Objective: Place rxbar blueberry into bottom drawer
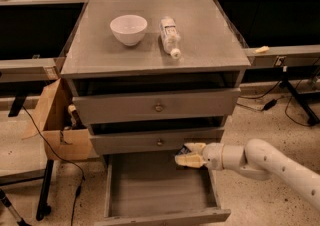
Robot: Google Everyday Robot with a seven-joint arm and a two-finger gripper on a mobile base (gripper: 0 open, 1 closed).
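Note:
My gripper (187,156) is at the end of the white arm that reaches in from the right. It hangs just below the middle drawer's front, over the right rear part of the open bottom drawer (165,217). The fingers are closed on the rxbar blueberry (184,150). Only a sliver of its dark wrapper shows between the pale fingers. The bottom drawer is pulled out towards me and its grey floor is bare.
A white bowl (128,28) and a clear plastic bottle (169,36) lying on its side are on the cabinet top. The two upper drawers (159,106) are slightly ajar. A cardboard box (54,120) stands at the cabinet's left, with cables on the floor.

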